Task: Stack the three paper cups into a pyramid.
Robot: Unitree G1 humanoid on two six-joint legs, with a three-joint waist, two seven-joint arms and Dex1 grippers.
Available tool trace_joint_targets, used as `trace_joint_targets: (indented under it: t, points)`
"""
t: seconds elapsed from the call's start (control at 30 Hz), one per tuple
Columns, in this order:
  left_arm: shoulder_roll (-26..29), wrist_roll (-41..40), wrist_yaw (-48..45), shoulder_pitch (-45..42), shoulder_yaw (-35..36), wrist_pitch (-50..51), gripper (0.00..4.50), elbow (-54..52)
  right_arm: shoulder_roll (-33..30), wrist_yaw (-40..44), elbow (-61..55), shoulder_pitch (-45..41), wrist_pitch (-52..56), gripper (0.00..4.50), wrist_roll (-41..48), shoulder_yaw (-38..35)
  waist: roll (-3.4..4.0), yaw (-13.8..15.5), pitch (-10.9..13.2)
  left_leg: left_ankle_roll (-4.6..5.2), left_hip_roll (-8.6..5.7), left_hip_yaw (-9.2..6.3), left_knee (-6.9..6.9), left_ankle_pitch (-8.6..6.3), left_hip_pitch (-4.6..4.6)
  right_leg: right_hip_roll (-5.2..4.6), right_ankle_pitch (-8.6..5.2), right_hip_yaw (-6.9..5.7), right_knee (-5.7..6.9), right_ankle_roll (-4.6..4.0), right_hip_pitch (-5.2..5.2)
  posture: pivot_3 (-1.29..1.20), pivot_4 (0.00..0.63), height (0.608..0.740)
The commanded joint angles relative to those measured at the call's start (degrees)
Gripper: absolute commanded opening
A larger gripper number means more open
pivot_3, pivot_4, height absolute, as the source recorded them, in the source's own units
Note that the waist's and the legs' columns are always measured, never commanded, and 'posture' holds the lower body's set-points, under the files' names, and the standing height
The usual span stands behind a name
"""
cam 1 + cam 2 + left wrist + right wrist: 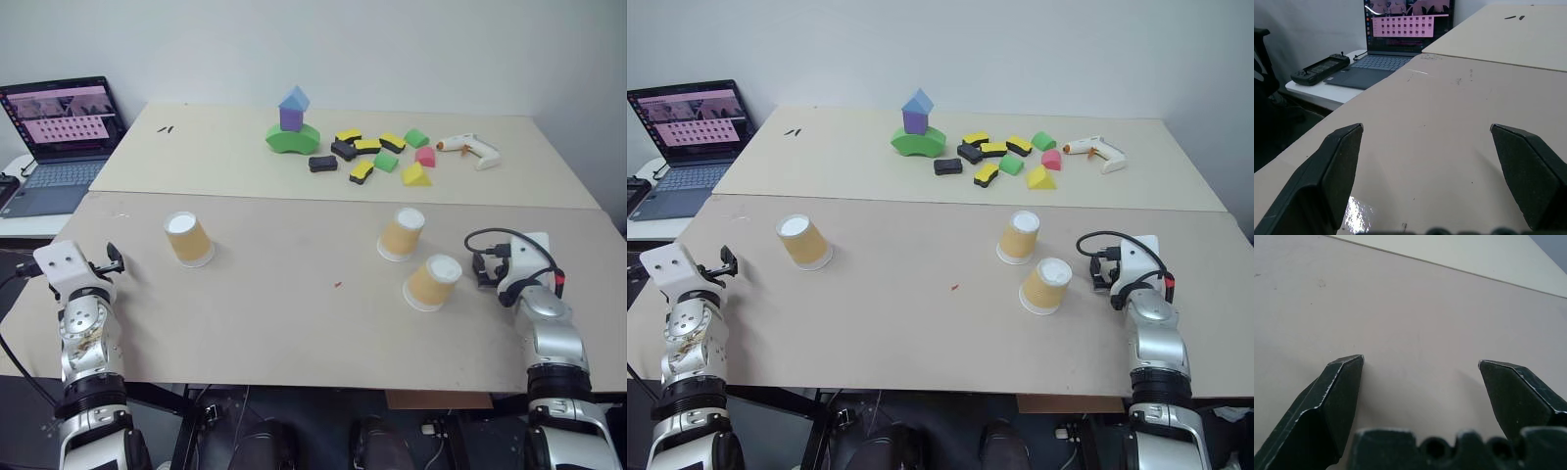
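Presently, the three paper cups are seen standing upside down and unstacked on the near surface, each resting on its white rim with the flat base up. One cup is placed at about nine o'clock from the centre of that surface, well apart from the others. A second cup is found at roughly two o'clock, and the third cup is set just beside it, toward four o'clock, the two near each other but not touching. No pyramid has been formed. The left end effector is held at the nine o'clock edge of the surface with its fingers spread wide and nothing between them, bare board being seen in the gap. The right end effector is held at three o'clock, just beside the third cup, likewise spread wide and gripping nothing. On the far surface, at twelve o'clock, a block tower of green, purple and blue is seen, with loose foam blocks scattered at one o'clock and a glue gun beyond them. A laptop is seen open at ten o'clock on a side table.
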Motion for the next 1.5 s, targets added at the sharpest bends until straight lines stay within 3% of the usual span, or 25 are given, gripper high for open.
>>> trace_joint_targets:
  t: [0.03,0.2,0.33,0.43,0.57,0.63,0.77,0.9,1.0,1.1,1.23,1.3,1.5]
  points:
    - [0.83,-1.06,0.59,-1.19,1.45,-0.80,4.45,1.02,-0.30,0.09,-1.18,-0.67,-2.09,4.50,0.36,-0.76,0.00,0.01,0.00,0.00,0.00,0.00,0.00,0.00,0.00,0.00,0.00,0.00,0.00,0.00,0.00,0.00,0.150,0.691]
    - [1.07,-6.27,3.38,-10.49,5.45,0.68,4.45,8.11,-0.44,0.07,-0.50,-0.77,-2.33,4.50,0.20,-0.76,-0.02,0.21,0.01,0.01,0.01,0.00,0.04,0.00,0.00,-0.01,0.00,0.00,0.07,0.00,0.00,0.00,0.150,0.691]
    - [1.80,-11.95,3.27,-19.42,7.11,2.58,4.45,2.48,-0.67,0.22,0.01,-0.39,-2.31,4.50,0.27,-0.95,-0.09,0.44,0.05,0.01,0.00,-0.05,0.07,0.01,-0.12,-0.02,0.00,-0.11,-0.01,0.00,-0.02,0.00,0.150,0.691]
    - [1.63,-18.01,-6.57,-23.36,1.45,9.07,4.45,-9.14,-0.63,0.03,0.15,-0.03,-2.21,4.50,0.26,-1.01,-0.10,0.25,0.06,0.01,-0.02,-0.05,0.06,0.01,-0.20,-0.01,0.01,-0.13,-0.06,0.01,-0.04,0.00,0.150,0.691]
    - [5.37,-27.81,-31.34,-13.24,-16.01,22.25,4.45,-34.57,-0.41,-0.20,-0.29,0.21,-1.95,4.50,0.35,-1.05,0.00,-0.11,0.00,0.01,-0.06,-0.03,0.01,0.01,-0.29,0.00,0.01,-0.15,0.00,0.02,-0.12,0.00,0.150,0.691]
    - [9.89,-25.98,-38.73,-6.36,-22.41,23.60,4.45,-41.60,-0.54,-0.18,-0.09,0.15,-1.99,4.50,0.35,-1.11,0.26,-0.68,-0.15,0.01,-0.08,-0.01,-0.09,0.00,-0.25,0.01,0.00,-0.12,-0.02,0.04,-0.11,0.00,0.150,0.691]
    - [17.18,-19.47,-49.03,4.20,-27.64,18.42,4.45,-44.67,-2.01,1.09,0.52,-0.30,-1.85,4.50,0.93,-1.80,0.35,-1.92,-0.18,-0.02,0.00,0.31,-0.31,0.02,0.04,0.22,-0.14,0.29,0.07,-0.02,-0.21,0.00,0.150,0.691]
    - [22.19,-17.47,-59.27,10.56,-27.44,13.09,4.45,-43.75,-9.75,10.97,3.73,-1.07,-3.88,4.50,4.02,-4.34,0.54,-1.96,-0.05,-0.29,0.12,0.38,-0.27,0.17,0.13,0.25,-0.25,0.43,0.50,-0.23,-0.38,0.00,0.150,0.691]
    - [23.05,-15.46,-61.30,9.81,-28.37,11.69,4.45,-42.60,-20.64,32.84,8.00,1.78,-1.74,4.50,7.71,-3.17,0.65,-0.44,-0.02,-0.27,0.07,0.37,-0.24,0.16,0.15,0.03,-0.28,0.46,0.56,-0.24,-0.40,0.00,0.150,0.691]
    - [22.96,-15.08,-63.34,9.39,-28.92,12.02,4.45,-42.19,-28.67,47.29,14.31,3.28,-1.50,4.50,7.56,-0.36,0.64,0.45,-0.02,-0.15,0.08,0.33,-0.24,0.11,0.13,0.05,-0.28,0.42,0.42,-0.24,-0.33,0.00,0.150,0.691]
    - [21.84,-13.60,-64.00,8.47,-29.74,11.74,4.45,-41.41,-34.77,69.49,5.14,10.29,4.37,4.50,13.72,3.11,0.63,0.43,-0.02,-0.07,0.13,0.32,-0.29,0.07,0.14,0.05,-0.28,0.38,0.28,-0.23,-0.26,0.00,0.150,0.691]
    - [20.85,-12.70,-63.46,7.82,-30.26,11.80,4.45,-40.84,-34.54,71.85,-2.25,11.91,7.88,4.50,16.29,3.79,0.63,-0.10,-0.03,-0.06,0.18,0.32,-0.27,0.06,0.18,0.04,-0.24,0.43,0.27,-0.23,-0.23,0.00,0.150,0.691]
    - [19.22,-11.12,-63.10,6.57,-30.76,12.59,4.45,-40.65,-28.58,63.76,-10.96,6.90,11.69,4.50,15.06,6.55,0.61,-0.70,-0.01,-0.16,0.20,0.32,-0.26,-0.02,0.60,-0.50,-0.18,0.37,0.27,-0.24,0.11,0.00,0.150,0.691]
